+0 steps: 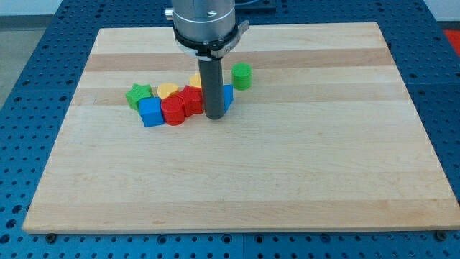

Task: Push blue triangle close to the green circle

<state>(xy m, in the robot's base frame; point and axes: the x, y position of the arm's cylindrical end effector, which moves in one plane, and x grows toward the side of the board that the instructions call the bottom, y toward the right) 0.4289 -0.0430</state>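
Observation:
The green circle point(242, 75) stands on the wooden board point(237, 180), right of the block cluster. The blue triangle point(228, 96) lies just below and left of it, mostly hidden behind my rod. My tip point(214, 116) rests on the board at the triangle's lower left side, touching or nearly touching it. A small gap separates the triangle from the green circle.
Left of my tip is a cluster: a red block point(191, 100), a red cylinder point(173, 111), a blue cube point(151, 112), a green star point(138, 94), a yellow block point(167, 91) and another yellow block point(195, 80) partly behind the rod.

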